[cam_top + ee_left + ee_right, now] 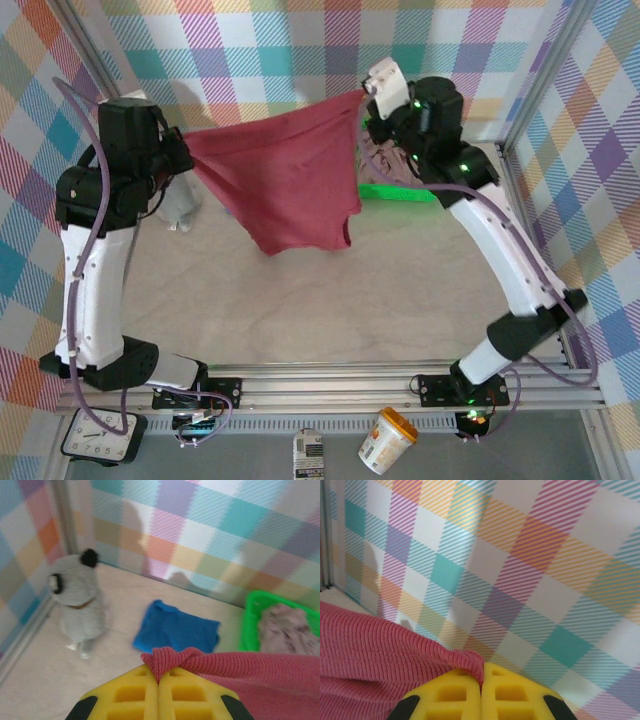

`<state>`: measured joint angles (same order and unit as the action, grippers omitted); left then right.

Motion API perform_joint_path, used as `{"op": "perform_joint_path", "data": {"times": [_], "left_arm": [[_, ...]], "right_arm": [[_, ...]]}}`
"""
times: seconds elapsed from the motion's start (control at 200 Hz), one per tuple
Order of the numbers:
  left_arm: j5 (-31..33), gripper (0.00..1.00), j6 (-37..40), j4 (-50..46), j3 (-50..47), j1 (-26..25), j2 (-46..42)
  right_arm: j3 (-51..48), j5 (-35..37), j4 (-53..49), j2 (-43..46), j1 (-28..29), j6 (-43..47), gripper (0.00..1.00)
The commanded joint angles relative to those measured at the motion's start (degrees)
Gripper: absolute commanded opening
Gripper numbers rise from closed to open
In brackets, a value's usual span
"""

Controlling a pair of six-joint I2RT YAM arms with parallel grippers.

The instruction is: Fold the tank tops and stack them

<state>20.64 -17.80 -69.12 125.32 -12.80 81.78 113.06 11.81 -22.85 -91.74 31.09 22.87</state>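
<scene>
**Top external view:** a dark red ribbed cloth tank top (290,185) is held stretched in the air above the pale desk (330,300) — one upper corner pinched in the left claw (187,150), the other in the right claw (365,97). A bright green plastic basket (400,192) is seen just beside its right edge.

**Left wrist view:** the yellow fingers (135,695) are pressed together on a bunched fold of the red cloth. Beyond them, a royal blue cloth tank top (175,632) lies folded on the desk, between a grey plush toy animal (77,600) and the basket, in which a pale dusty pink cloth garment (287,625) is heaped.

**Right wrist view:** the fingers are clamped on the red fabric's edge — a plaid wall (520,555) behind.
</scene>
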Motion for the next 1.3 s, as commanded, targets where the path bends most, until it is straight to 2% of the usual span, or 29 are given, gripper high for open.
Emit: {"op": "perform_joint_path", "data": {"times": [0.0,0.165,0.255,0.3,0.345,0.425,0.565,0.6,0.685,0.775,0.84,0.93,0.995,1.065,1.195,1.295], "left_arm": [[1.16,0.00,4.00,-0.20,7.00,6.59,0.21],[2.66,0.00,7.85,-3.30,18.28,11.93,2.95],[4.22,0.00,9.76,-2.19,18.18,12.49,0.87],[2.83,0.00,10.45,-1.80,17.30,12.51,-0.71],[-1.80,0.00,11.45,-0.39,14.47,12.53,-2.93],[-13.95,0.00,12.60,1.85,6.16,12.45,-7.38],[-36.62,0.00,11.51,4.65,-14.11,9.72,-15.95],[-37.66,0.00,10.91,4.70,-18.85,7.08,-17.72],[-34.30,0.00,7.91,7.16,-31.70,-2.95,-23.27],[-29.24,0.00,0.87,12.55,-46.70,-14.80,-27.36],[-24.13,0.00,-4.37,14.99,-53.70,-23.42,-28.74],[-18.01,0.00,-12.03,24.88,-63.01,-35.66,-31.04],[-12.94,0.00,-15.06,25.92,-64.42,-44.36,-27.54],[-11.57,0.00,-17.61,27.81,-64.43,-51.90,-21.87],[-14.19,0.00,-21.45,36.12,-64.55,-59.32,-13.75],[-15.75,0.00,-20.20,33.82,-58.80,-62.86,-7.03]], "right_arm": [[7.94,-5.82,2.21,-4.20,0.47,-5.47,0.00],[18.97,-12.48,0.93,-12.13,2.13,-10.70,0.00],[20.70,-16.29,1.12,-13.58,2.39,-13.50,0.00],[20.84,-17.73,0.41,-13.80,2.39,-14.35,0.00],[20.29,-19.05,-1.35,-13.76,2.39,-14.54,0.00],[15.79,-21.64,-3.83,-12.07,2.22,-14.73,0.00],[-4.89,-24.10,-3.05,-3.84,0.13,-15.88,0.00],[-9.79,-25.34,-3.26,-1.78,-1.33,-16.62,0.00],[-19.50,-26.48,-6.21,2.19,-4.28,-16.13,0.00],[-28.72,-26.75,-8.23,5.71,-8.10,-15.38,0.00],[-33.55,-26.63,-9.62,7.43,-11.58,-15.32,0.00],[-39.40,-26.75,-9.53,9.24,-16.07,-15.67,0.00],[-42.27,-25.52,-9.27,9.66,-18.37,-15.84,0.00],[-44.58,-24.46,-8.21,9.80,-20.75,-15.98,0.00],[-44.13,-23.61,-8.95,8.45,-24.84,-16.81,0.00],[-42.41,-23.23,-9.66,7.99,-26.49,-16.81,0.00]]}}
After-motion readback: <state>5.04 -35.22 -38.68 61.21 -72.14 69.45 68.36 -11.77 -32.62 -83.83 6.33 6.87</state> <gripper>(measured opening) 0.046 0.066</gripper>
